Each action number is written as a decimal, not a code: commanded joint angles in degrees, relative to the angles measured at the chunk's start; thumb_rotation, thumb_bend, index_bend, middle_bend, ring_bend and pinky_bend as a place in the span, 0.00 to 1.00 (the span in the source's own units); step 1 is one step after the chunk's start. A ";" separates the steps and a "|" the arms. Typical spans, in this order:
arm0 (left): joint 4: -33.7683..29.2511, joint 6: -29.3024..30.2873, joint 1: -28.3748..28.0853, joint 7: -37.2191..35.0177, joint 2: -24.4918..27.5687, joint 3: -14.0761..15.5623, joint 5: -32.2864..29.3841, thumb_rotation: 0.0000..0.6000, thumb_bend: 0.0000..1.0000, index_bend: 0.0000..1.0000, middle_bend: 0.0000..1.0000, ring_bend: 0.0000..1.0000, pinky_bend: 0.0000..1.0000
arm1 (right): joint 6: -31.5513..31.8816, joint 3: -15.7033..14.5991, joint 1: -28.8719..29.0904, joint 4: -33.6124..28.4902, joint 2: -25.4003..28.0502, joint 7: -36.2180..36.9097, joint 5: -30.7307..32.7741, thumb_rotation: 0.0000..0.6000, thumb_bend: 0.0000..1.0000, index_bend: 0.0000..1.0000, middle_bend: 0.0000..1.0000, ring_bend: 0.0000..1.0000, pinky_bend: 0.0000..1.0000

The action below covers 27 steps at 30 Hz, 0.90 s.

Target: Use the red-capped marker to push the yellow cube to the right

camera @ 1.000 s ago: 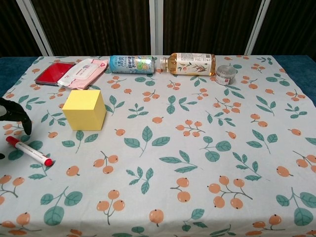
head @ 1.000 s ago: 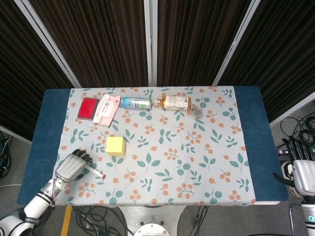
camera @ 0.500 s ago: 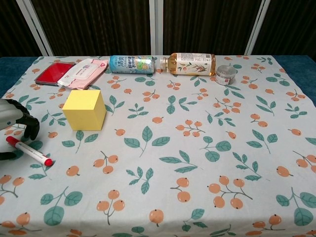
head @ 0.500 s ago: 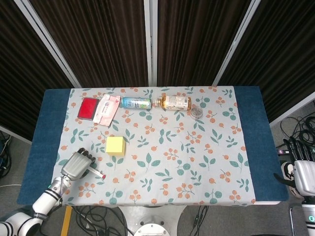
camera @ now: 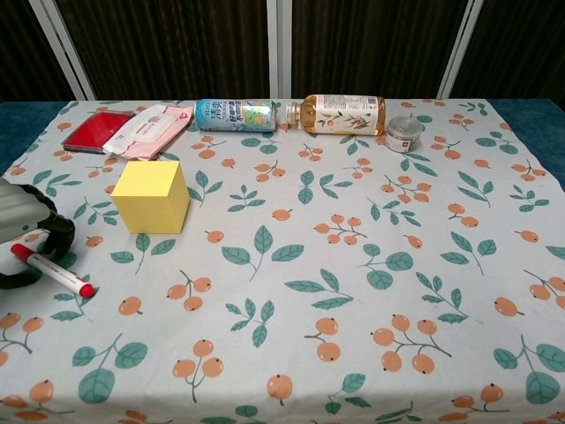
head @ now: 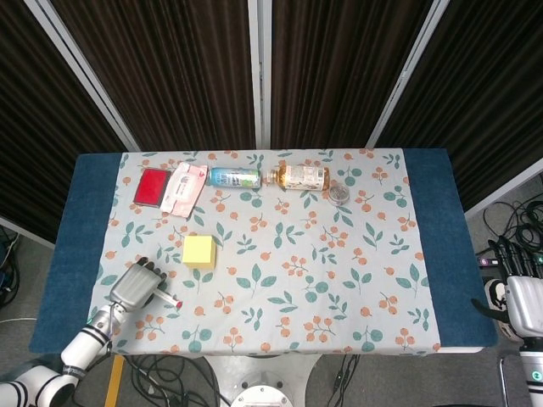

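Observation:
The red-capped marker (camera: 53, 271) lies flat on the floral cloth at the front left, its cap (head: 177, 303) pointing right and toward me. My left hand (head: 136, 286) hangs over the marker's rear end. In the chest view the left hand (camera: 25, 237) has curled fingers above the marker and its thumb below, with gaps on both sides, so it does not grip it. The yellow cube (camera: 152, 196) stands just behind and to the right of the marker, also seen as the yellow cube (head: 199, 252). My right hand (head: 524, 303) stays off the table's right edge, holding nothing.
Along the far edge lie a red pad (head: 153, 186), a wipes pack (head: 183, 189), a can (head: 234, 177), a tea bottle (head: 300, 177) and a small jar (head: 339, 194). Bare floral cloth (camera: 371, 265) stretches to the right of the cube.
My left hand has come down over the marker's rear end, its fingers curling closer around it. The marker and cube have not moved.

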 commanded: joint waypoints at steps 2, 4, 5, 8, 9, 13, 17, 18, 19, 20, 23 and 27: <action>0.03 -0.20 -0.25 0.22 -0.08 0.18 -0.18 1.00 0.35 0.55 0.59 0.38 0.36 | -0.20 0.00 0.09 0.11 -0.07 0.25 0.02 1.00 0.00 0.00 0.00 0.00 0.00; 0.24 -0.35 -0.34 0.40 -0.22 0.26 -0.36 1.00 0.35 0.55 0.60 0.38 0.39 | -0.32 -0.02 0.12 0.23 -0.12 0.43 0.04 1.00 0.00 0.00 0.00 0.00 0.00; 0.37 -0.39 -0.37 0.44 -0.34 0.30 -0.47 1.00 0.35 0.55 0.60 0.38 0.40 | -0.37 -0.05 0.11 0.34 -0.16 0.56 0.04 1.00 0.00 0.00 0.00 0.00 0.00; 0.73 -0.28 -0.36 0.74 -0.62 0.42 -0.67 1.00 0.35 0.55 0.60 0.38 0.42 | -0.41 -0.04 0.11 0.60 -0.23 0.82 0.06 1.00 0.00 0.00 0.00 0.00 0.00; 0.86 -0.25 -0.37 0.84 -0.71 0.44 -0.74 1.00 0.35 0.55 0.60 0.38 0.43 | -0.44 -0.05 0.11 0.66 -0.25 0.88 0.08 1.00 0.00 0.00 0.00 0.00 0.00; 1.35 -0.08 -0.45 1.09 -1.04 0.45 -0.93 1.00 0.35 0.57 0.61 0.40 0.50 | -0.67 -0.04 0.20 0.81 -0.31 1.18 0.15 1.00 0.00 0.00 0.00 0.00 0.00; 1.66 0.66 -0.45 0.42 -1.21 0.58 -0.48 1.00 0.36 0.62 0.67 0.47 0.58 | -0.79 -0.02 0.23 1.01 -0.37 1.39 0.22 1.00 0.00 0.00 0.00 0.00 0.00; 1.70 0.72 -0.46 0.18 -1.18 0.65 -0.38 1.00 0.36 0.63 0.68 0.48 0.60 | -0.79 -0.02 0.23 1.05 -0.39 1.43 0.22 1.00 0.00 0.00 0.00 0.00 0.00; 1.74 0.79 -0.49 -0.06 -1.14 0.72 -0.26 1.00 0.36 0.63 0.68 0.48 0.60 | -0.80 -0.02 0.23 1.09 -0.41 1.47 0.23 1.00 0.00 0.00 0.00 0.00 0.00; 1.76 0.81 -0.52 -0.34 -1.07 0.81 -0.16 1.00 0.37 0.64 0.69 0.49 0.61 | -0.80 -0.03 0.21 1.14 -0.42 1.54 0.24 1.00 0.00 0.00 0.00 0.00 0.00; 1.61 0.92 -0.65 -1.67 -0.70 0.95 0.15 1.00 0.37 0.65 0.70 0.50 0.62 | -0.75 -0.04 0.16 1.25 -0.44 1.68 0.23 1.00 0.00 0.00 0.00 0.00 0.00; 2.23 1.75 -0.92 -5.65 -0.06 0.77 1.05 1.00 0.41 0.66 0.70 0.52 0.66 | -0.70 -0.04 0.15 1.24 -0.35 1.75 0.18 1.00 0.00 0.00 0.00 0.00 0.00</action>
